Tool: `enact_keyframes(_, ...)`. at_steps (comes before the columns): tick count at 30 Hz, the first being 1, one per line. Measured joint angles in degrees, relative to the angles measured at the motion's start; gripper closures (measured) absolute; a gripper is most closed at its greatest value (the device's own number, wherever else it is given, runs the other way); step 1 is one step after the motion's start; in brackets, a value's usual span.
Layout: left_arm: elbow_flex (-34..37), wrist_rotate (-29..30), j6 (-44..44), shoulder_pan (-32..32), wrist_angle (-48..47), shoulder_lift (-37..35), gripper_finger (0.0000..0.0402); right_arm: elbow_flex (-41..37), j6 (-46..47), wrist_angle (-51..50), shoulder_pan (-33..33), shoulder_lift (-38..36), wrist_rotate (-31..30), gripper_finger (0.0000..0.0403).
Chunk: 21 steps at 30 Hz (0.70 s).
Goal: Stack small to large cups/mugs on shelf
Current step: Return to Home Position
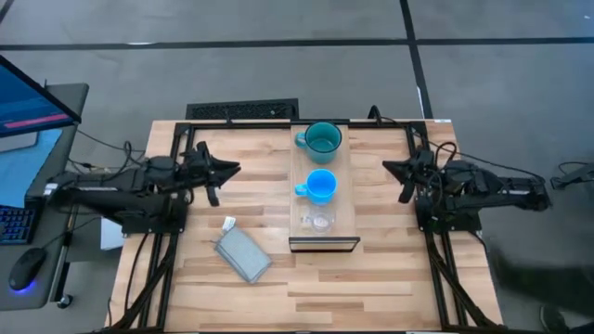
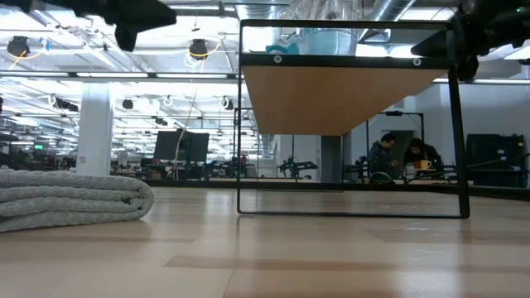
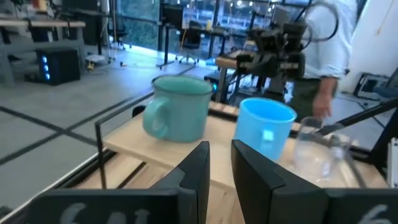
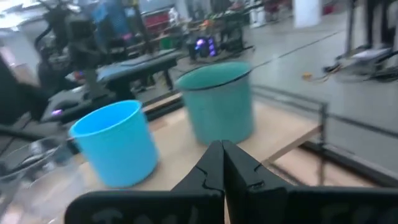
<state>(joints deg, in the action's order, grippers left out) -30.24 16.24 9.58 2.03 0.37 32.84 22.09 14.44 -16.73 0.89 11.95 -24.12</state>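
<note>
So the teal mug (image 1: 322, 139), blue mug (image 1: 320, 186) & glass cup (image 1: 320, 221) sit in a row on the shelf (image 1: 345, 209) (lined up, apart). Beside it, left gripper (image 1: 232, 169) w/ fingers slightly apart; right gripper (image 1: 388, 166) opposite, fingers together.

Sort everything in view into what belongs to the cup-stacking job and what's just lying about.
Job: teal mug, blue mug, clear glass cup, all standing on the shelf; left gripper and right gripper, one either side of it.
Lying about: grey folded towel on the table, keyboard beyond the table's left edge.
</note>
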Motion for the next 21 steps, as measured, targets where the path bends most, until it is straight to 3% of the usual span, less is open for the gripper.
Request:
enact_keyframes(5,0.44,-8.58,-0.60,8.82,-1.19,1.32,0.0345,0.00,-2.53,-0.22,-6.13,-2.66,2.54,0.0387)
enact_keyframes(10,0.46,-13.35,-2.09,14.38,-1.23,3.52,0.0345,0.00,-2.94,-2.42,-10.65,-3.79,6.80,0.0384)
enact_keyframes(16,1.01,-14.00,-2.51,15.88,-2.83,4.14,0.0345,-1.14,-2.90,-3.51,-12.77,-3.88,7.76,0.0383)
enact_keyframes(21,7.39,-13.11,-1.13,15.86,2.80,-0.73,0.0345,-6.03,-0.91,0.15,-12.66,-5.20,7.75,0.0383)
